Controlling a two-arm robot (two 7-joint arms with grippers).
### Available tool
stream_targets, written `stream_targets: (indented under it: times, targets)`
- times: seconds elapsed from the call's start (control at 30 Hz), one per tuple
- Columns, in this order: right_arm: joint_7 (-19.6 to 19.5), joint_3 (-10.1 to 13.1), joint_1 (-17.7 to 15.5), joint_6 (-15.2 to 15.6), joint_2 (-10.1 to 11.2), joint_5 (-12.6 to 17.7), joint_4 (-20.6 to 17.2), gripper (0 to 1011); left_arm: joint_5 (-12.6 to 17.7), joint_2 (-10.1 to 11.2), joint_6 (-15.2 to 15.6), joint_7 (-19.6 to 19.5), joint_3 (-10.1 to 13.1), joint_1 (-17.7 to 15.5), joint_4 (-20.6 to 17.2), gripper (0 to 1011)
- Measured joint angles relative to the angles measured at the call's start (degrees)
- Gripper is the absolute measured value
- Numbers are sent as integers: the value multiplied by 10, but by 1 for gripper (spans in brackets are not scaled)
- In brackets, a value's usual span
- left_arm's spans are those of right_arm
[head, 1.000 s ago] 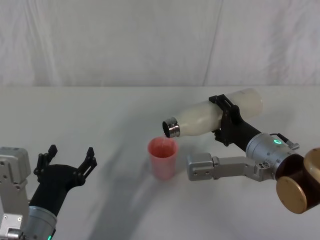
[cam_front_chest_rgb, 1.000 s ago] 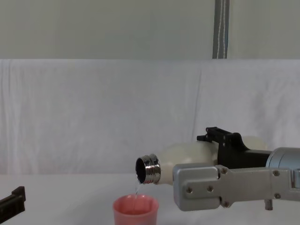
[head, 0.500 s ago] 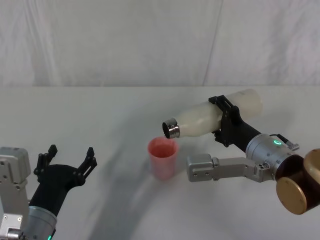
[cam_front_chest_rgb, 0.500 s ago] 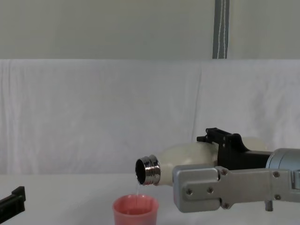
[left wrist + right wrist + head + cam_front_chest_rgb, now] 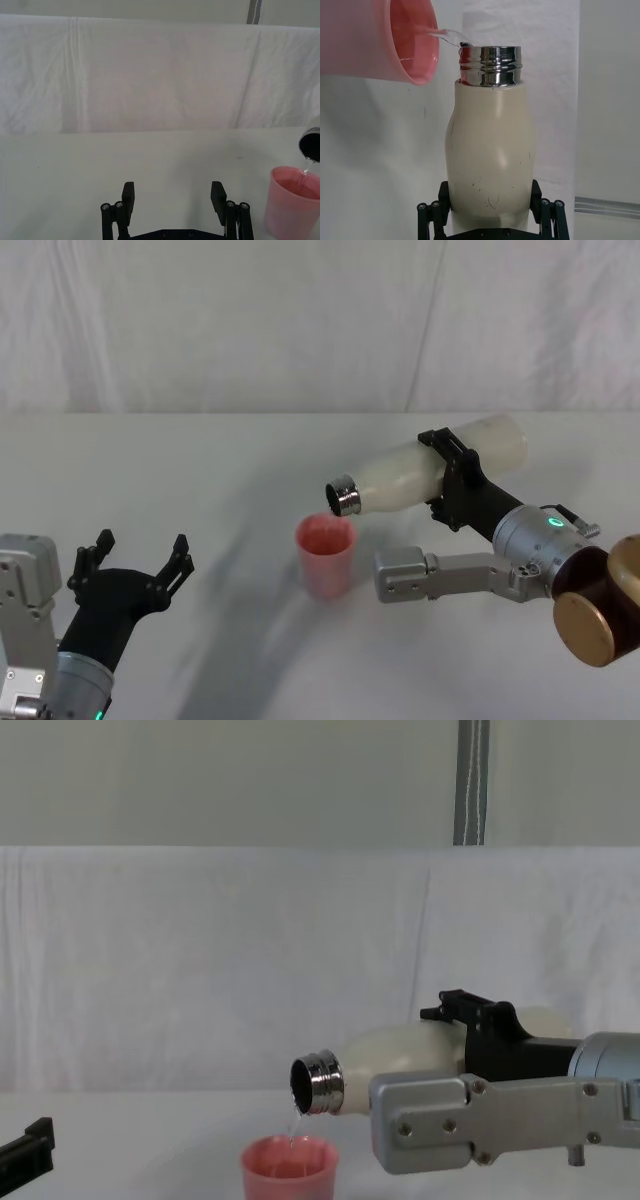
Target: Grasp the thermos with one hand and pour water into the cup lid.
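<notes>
Ahead of the right end effector [image 5: 452,480], its clamped, tilted cream-white cylindrical thermos [image 5: 420,478] trickles water into the salmon-pink plastic cup lid [image 5: 325,555]; left end effector [image 5: 135,562] idles wide open.

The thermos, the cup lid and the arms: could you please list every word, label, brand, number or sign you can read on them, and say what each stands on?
None can be read.
The thermos: plain cream body with small dark scuffs, bare silver neck, no print.
The cup lid: plain pink, unmarked.
The right end effector, shut on the thermos: no lettering; a green light glows on its wrist.
The left end effector, open and idle: no lettering.
</notes>
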Motion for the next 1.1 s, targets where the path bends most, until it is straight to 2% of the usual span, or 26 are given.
stream_targets:
  times: [1.1]
  targets:
    - [3,3,2,1,5,-1,-5,951,0,0,0,0,0,0,0,1001]
